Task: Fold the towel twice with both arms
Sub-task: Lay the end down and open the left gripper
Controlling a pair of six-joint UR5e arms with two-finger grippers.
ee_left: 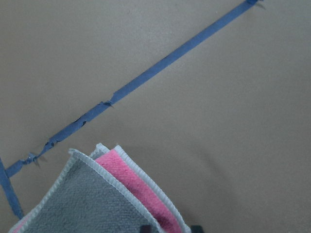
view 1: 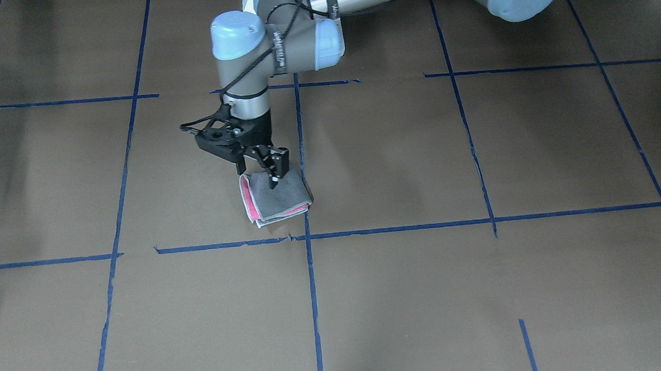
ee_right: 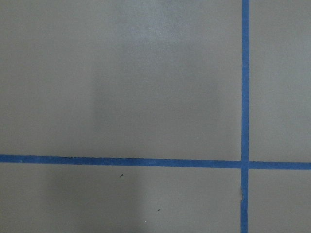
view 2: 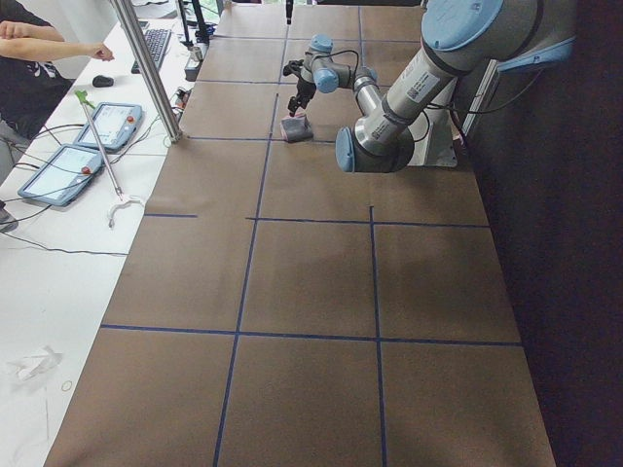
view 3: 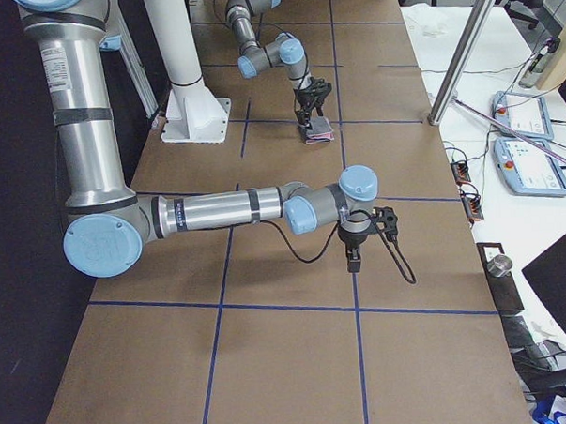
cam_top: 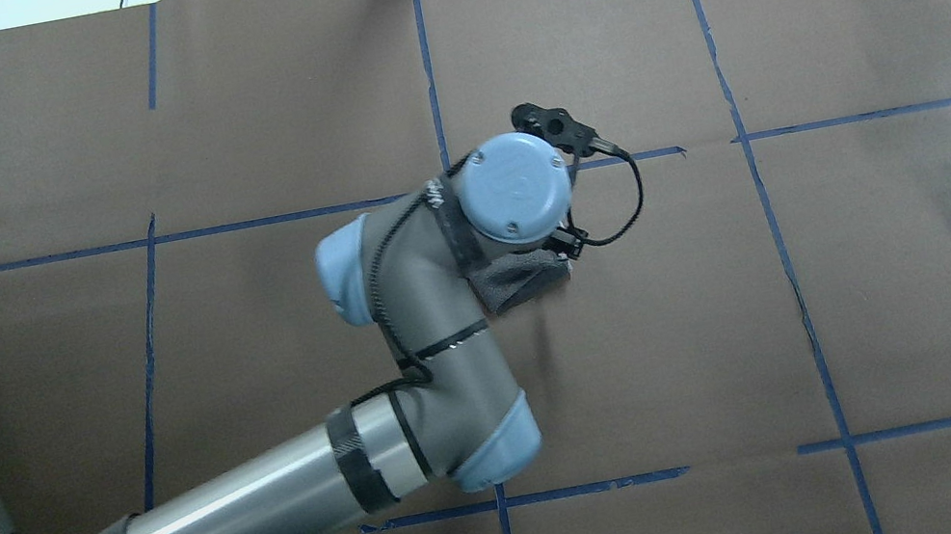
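Observation:
The towel (view 1: 285, 198) lies folded into a small square on the brown table, grey face up, with pink layers and whitish borders showing at its edges. My left gripper (view 1: 258, 178) points down over its far edge, open, its fingertips clear of the grey top. In the overhead view the left wrist hides most of the towel (cam_top: 528, 285). The left wrist view shows the towel's corner (ee_left: 92, 199) at the bottom. My right gripper (view 3: 354, 261) hangs over bare table far from the towel (view 3: 319, 133); I cannot tell whether it is open or shut.
Blue tape lines (view 1: 311, 267) divide the brown table cover into squares. A white pedestal (view 3: 189, 113) stands at the robot's side. A side desk holds tablets (view 2: 63, 173), a metal pole (view 2: 146, 68) rises there, and a person (view 2: 24, 58) sits beyond.

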